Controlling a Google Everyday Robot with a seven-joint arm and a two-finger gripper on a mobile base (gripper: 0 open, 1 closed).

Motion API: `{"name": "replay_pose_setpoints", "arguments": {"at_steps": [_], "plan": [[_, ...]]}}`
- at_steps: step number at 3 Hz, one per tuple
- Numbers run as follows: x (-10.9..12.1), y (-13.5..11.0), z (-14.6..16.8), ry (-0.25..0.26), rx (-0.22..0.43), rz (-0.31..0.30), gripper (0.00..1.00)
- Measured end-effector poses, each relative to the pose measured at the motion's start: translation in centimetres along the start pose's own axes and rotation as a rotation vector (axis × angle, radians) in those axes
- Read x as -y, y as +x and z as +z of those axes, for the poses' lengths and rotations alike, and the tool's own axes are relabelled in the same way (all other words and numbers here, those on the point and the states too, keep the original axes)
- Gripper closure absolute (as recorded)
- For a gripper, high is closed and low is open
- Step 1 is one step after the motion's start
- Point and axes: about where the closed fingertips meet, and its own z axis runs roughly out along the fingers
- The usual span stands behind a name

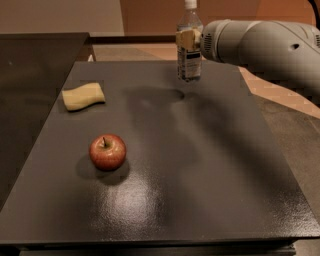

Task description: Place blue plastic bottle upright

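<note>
1. Pale yellow block point(83, 96): lies flat on the desk point(210, 180), far left of the end effector point(188, 40) and somewhat nearer the camera than it. Nothing touches it.
2. Red apple point(107, 152): stands stem up on the desk, left of the end effector and much nearer the camera, well apart from the block and from the bottle.
3. Blue plastic bottle point(189, 65): upright, white cap point(190, 4) on top, clear body with a pale label bearing dark print. It is held in the end effector at the far edge of the desk. Its cap rises above the grip and its labelled lower body hangs below. Its base is clear of the desk.
4. End effector: at the far edge of the desk, high in view, its yellowish fingers point(185, 39) clamped on the bottle's upper body.
5. Arm point(260, 45): a pale grey housing, extends rightward from the end effector and out of view.
</note>
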Motion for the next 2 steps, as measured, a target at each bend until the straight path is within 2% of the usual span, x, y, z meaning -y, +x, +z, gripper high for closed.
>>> {"name": "replay_pose_setpoints", "arguments": {"at_steps": [2], "plan": [[0.95,-0.80,0.57,0.026,-0.096,-0.028,1.00]]}}
